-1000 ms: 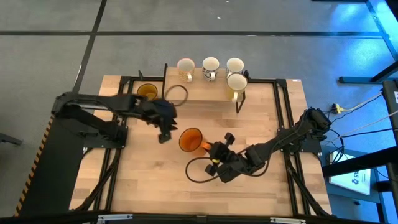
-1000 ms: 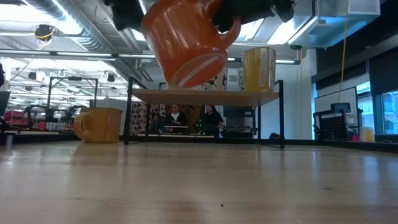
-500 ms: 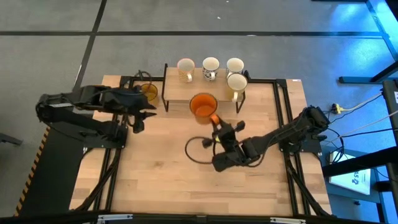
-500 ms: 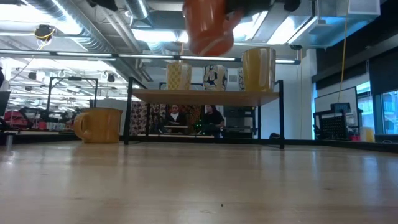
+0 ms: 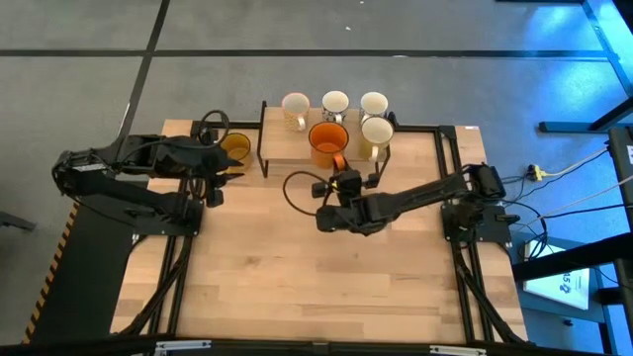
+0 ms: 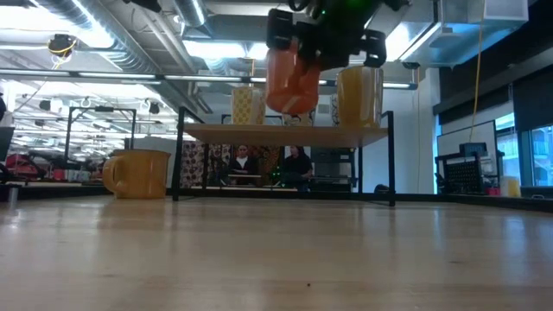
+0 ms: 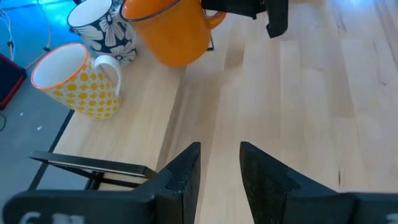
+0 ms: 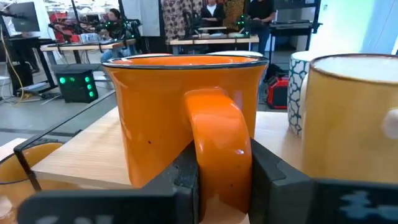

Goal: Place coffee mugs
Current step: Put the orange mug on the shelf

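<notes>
A bright orange mug [image 5: 327, 144] hangs upright just above the wooden rack [image 5: 287, 148], and my right gripper [image 8: 217, 180] is shut on it. Three white mugs [image 5: 334, 103] stand along the rack's far edge. A cream one [image 5: 377, 132] stands on the rack right of the orange mug. An amber mug [image 5: 235, 146] rests on its base on the table, left of the rack. My left gripper [image 7: 219, 168] is open with nothing in it, near the table's left side by the amber mug. My right gripper pinches the orange mug's handle [image 8: 217, 143] between its two fingers [image 8: 268, 174], one on each flat side of the loop. The fingers come level from the table's near side. The mug is upright, its mouth up, a little clear of the rack's shelf [image 6: 285, 131].
The rack's black frame posts [image 6: 390, 155] stand at its corners. A yellow-dotted mug [image 7: 81, 81] and a flowered mug [image 7: 102, 28] stand close beside the orange one. A black cable loop [image 5: 297, 193] hangs by my right arm. Bare wood lies toward the near edge.
My right gripper has carried the orange mug from mid-table toward the far edge, to above the rack. The gripper has rolled, and the mug has turned from somewhat tilted to upright. My left gripper has drawn back toward the table's left edge and risen.
</notes>
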Available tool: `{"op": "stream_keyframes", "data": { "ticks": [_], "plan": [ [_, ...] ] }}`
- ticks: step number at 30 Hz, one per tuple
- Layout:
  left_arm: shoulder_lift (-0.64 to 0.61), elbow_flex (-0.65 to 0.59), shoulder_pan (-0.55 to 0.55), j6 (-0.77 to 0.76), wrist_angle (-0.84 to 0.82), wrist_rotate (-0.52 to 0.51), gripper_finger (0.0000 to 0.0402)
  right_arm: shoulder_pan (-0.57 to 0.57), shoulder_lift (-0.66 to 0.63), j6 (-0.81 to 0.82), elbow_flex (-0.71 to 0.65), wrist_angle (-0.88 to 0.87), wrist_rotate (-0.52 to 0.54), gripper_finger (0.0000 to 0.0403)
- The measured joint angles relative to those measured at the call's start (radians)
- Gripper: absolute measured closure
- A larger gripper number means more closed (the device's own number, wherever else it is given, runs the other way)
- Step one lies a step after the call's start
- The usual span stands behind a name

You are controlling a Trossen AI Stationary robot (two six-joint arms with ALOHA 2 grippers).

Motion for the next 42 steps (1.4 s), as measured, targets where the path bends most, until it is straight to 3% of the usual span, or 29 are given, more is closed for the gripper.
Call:
{"op": "stream_keyframes", "data": {
  "ticks": [28,42],
  "plan": [
    [0.003,0.0,0.0,0.0,0.005,0.001,0.0296,-0.092,0.043,-0.007,-0.001,-0.035,-0.041,0.034],
    [0.003,0.0,0.0,0.0,0.005,0.001,0.0296,-0.096,0.043,0.081,-0.001,-0.141,-0.014,0.034]
  ]
}}
